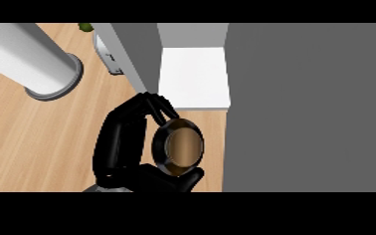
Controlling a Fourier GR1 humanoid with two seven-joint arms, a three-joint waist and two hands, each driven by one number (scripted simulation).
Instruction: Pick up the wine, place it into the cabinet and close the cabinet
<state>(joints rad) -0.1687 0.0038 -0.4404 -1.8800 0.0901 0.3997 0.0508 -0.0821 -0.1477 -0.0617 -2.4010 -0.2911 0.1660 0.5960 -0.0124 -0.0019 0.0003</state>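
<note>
A: Obs. 1, head view. L hand (125, 144)?

B: Closed round the wine (180, 147). Fingers (150, 104) run up the bottle's left side and curl over its far edge. The thumb (183, 179) hooks under the near edge. A bit of grey forearm (99, 188) shows at the bottom, left of centre.

A: R hand?

B: Nowhere in the view.

A: Bottle pos.?

B: Seen end-on, approx.: a dark ring with a brown centre. It sits in the grip over the wood counter (44, 139), just in front of the cabinet opening and not inside. Can't tell whether it touches the counter.

A: Cabinet?

B: Open. The cabinet's left side is seen nearly edge-on as a grey slab slanting up-left from the fingertips, which sit right at its lower end. Contact can't be confirmed. The white shelf (195, 77) lies just beyond the bottle, btwn the left side and the big grey open door (301, 104) that fills the right of the view.

A: Anything else?

B: A pale grey cylinder (40, 62) with a darker rim is at upper left, well apart from the hand. A small pale object (110, 57) sits just left of the cabinet's left side, and a green thing (86, 27) shows at the top edge. Neither can be identified.
</note>
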